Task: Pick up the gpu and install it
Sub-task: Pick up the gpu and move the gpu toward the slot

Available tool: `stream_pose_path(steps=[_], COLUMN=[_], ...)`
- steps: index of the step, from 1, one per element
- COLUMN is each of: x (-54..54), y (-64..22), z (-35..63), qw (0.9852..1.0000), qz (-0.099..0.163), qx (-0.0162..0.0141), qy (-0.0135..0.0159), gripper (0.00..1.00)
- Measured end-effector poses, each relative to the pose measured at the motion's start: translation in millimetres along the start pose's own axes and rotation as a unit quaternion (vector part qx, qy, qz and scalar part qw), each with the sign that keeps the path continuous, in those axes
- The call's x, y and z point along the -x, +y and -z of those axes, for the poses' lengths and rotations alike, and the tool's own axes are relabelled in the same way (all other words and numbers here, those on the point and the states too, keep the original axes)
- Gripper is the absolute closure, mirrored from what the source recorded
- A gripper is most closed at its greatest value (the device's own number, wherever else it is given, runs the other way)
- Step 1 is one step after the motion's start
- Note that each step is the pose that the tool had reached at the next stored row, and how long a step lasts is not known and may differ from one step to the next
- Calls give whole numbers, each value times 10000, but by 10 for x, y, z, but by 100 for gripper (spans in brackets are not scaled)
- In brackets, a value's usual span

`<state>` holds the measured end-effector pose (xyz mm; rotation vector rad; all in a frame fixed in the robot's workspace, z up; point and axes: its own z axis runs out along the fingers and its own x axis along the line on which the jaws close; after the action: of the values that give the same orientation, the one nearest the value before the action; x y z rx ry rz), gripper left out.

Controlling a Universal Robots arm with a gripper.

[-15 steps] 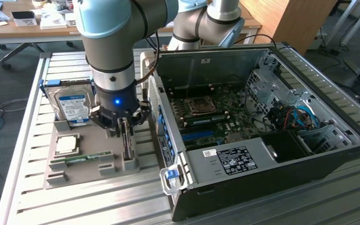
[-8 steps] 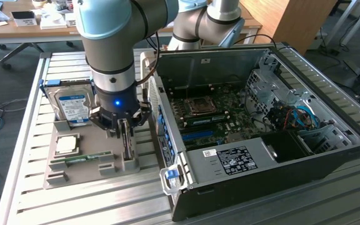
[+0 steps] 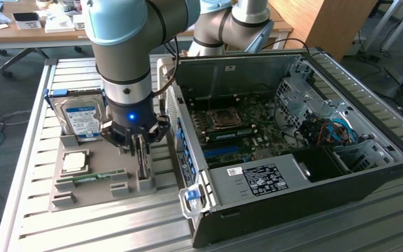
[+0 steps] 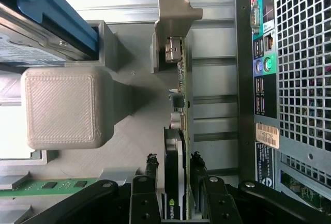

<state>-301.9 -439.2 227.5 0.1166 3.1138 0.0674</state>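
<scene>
Gripper (image 3: 139,155) hangs part-shut, fingers (image 4: 151,169) clamped on the gpu (image 4: 175,151), which stands on edge in its slot at the holder tray's (image 3: 89,195) computer-side edge. An off-centre squeeze could tilt the card and jam it.

The arm (image 3: 126,63) points straight down, tool (image 4: 174,158) apparently standing part-open.

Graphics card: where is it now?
On the exterior view's left, the graphics card stands on edge in the gray holder tray, at the tray's side nearest the computer case, with the hand down around it.
</scene>
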Motion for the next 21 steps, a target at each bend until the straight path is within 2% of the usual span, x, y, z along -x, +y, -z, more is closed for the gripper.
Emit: stream_pose_path(steps=[11, 21], x=[26, 28], y=[-9, -9], z=[0, 52], qw=[10000, 10000], qz=[0, 0], qx=[-2, -1], qy=[0, -1], gripper=[61, 61])
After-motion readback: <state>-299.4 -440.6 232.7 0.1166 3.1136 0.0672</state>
